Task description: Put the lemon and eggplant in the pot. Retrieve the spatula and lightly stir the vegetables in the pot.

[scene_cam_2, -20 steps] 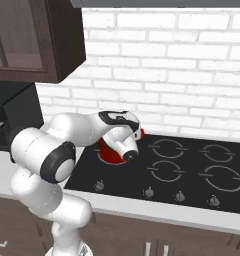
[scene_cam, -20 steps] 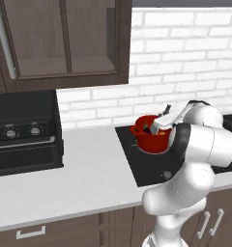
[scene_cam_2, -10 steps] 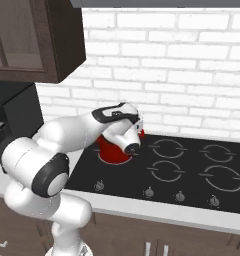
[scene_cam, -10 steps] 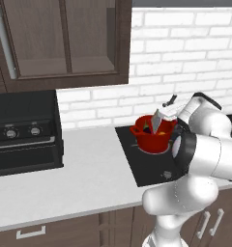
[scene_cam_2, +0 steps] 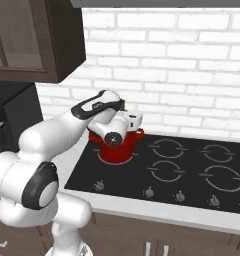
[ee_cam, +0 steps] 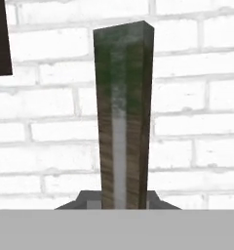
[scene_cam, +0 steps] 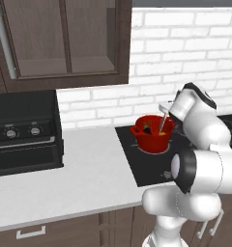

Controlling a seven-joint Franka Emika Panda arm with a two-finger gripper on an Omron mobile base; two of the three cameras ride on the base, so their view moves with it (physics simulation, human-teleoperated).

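The red pot (scene_cam: 153, 137) stands on the rear left burner of the black cooktop (scene_cam_2: 192, 175). Inside it I make out a dark shape, the eggplant (scene_cam: 147, 128), and a hint of yellow beside the spatula's lower end, the lemon (scene_cam: 162, 132). My gripper (scene_cam: 167, 112) hangs over the pot's right rim, shut on the spatula (scene_cam: 163, 120), which slants down into the pot. In the hand view the spatula's grey-brown handle (ee_cam: 121, 112) rises straight up from the gripper (ee_cam: 118, 205) against the brick wall. From the right side my hand covers part of the pot (scene_cam_2: 117, 150).
A black countertop oven (scene_cam: 23, 132) sits at the far left of the grey counter (scene_cam: 89, 169). Dark wood cabinets (scene_cam: 65, 41) hang overhead. The cooktop's other burners (scene_cam_2: 219, 177) and the front knobs (scene_cam_2: 179, 196) lie right of the pot. A white brick wall stands behind.
The arm's elbow has swung and the hand has risen and shifted a little over the pot, carrying the spatula with it. The pot has stayed in place.
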